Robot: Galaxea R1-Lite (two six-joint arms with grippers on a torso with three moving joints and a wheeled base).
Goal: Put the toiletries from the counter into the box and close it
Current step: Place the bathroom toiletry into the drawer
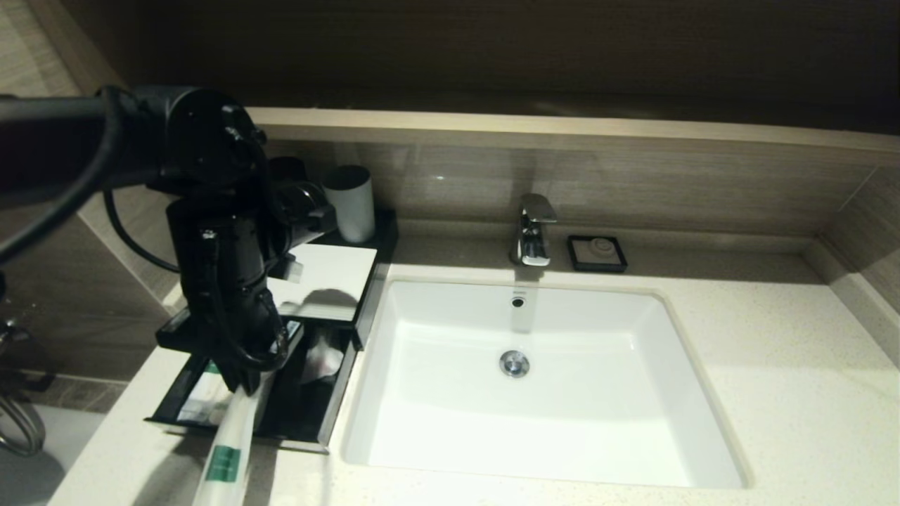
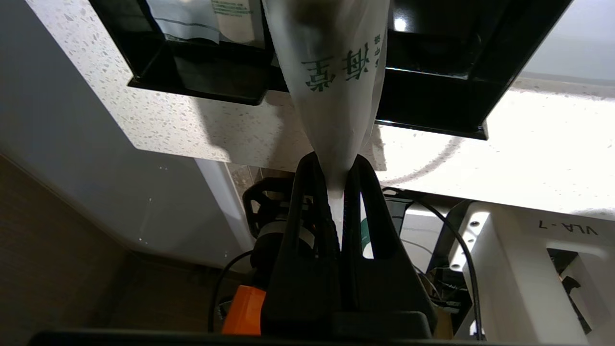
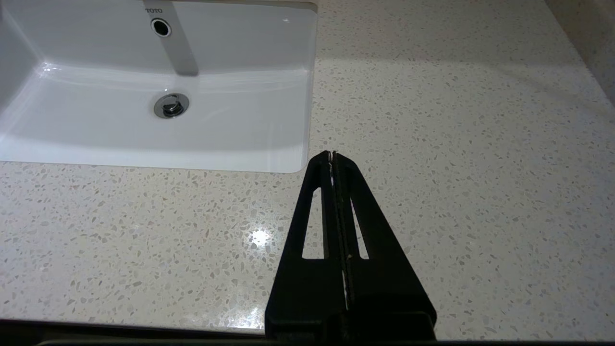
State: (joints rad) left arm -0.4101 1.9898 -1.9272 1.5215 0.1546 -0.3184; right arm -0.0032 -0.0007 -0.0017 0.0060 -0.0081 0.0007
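The black box (image 1: 330, 281) with its white top panel stands on the counter (image 1: 773, 393), left of the basin. Its drawer (image 1: 330, 414) is pulled open toward me. My left gripper (image 2: 335, 166) is shut on the middle of a long translucent-white toiletry packet (image 2: 336, 96) above the drawer's front edge (image 2: 432, 115). In the head view the packet (image 1: 228, 450) slants from the drawer out over the counter's front, its green label low. Other white packets (image 1: 204, 393) lie inside the drawer. My right gripper (image 3: 331, 154) is shut and empty over bare counter, right of the basin.
A white cup (image 1: 349, 200) and a black cup (image 1: 287, 169) stand on the box's back. The white basin (image 1: 534, 393) sits in the middle, with a chrome faucet (image 1: 534, 228) and a small black soap dish (image 1: 597, 253) behind it. A wooden ledge (image 1: 562, 126) runs along the back.
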